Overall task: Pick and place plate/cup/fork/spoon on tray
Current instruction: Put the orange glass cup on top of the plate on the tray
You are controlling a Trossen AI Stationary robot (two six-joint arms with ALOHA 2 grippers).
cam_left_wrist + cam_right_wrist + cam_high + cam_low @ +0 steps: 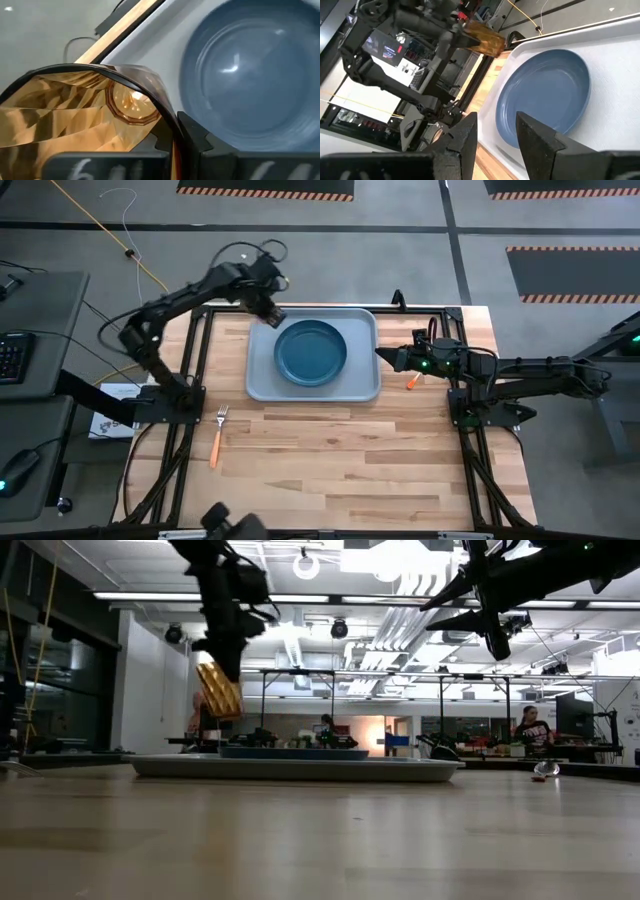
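Note:
The pale grey-blue tray (pixel 365 385) lies on the table's far middle, with the dark blue plate (pixel 311 351) resting flat in it. My left gripper (pixel 268 311) is shut on the amber cup (pixel 218 688) above the tray's far left corner. My right gripper (pixel 383 355) hangs open and empty over the tray's right edge. The fork (pixel 217 435) lies on the table near the left. The spoon's orange handle (pixel 413 381) shows on the table right of the tray. My left gripper pinches the cup's side wall at the rim (pixel 167 122), one finger inside the cup and one finger (pixel 194 139) outside. The fingers come from above, slanting down. The cup hangs tilted below them, lifted clear of the tray (pixel 295 768).
Black frame rails run along the table's left and right sides (pixel 185 430). Bare wood lies between the tray and the near edge (pixel 340 460). The tray's far left corner beside the plate is bare (pixel 165 35).

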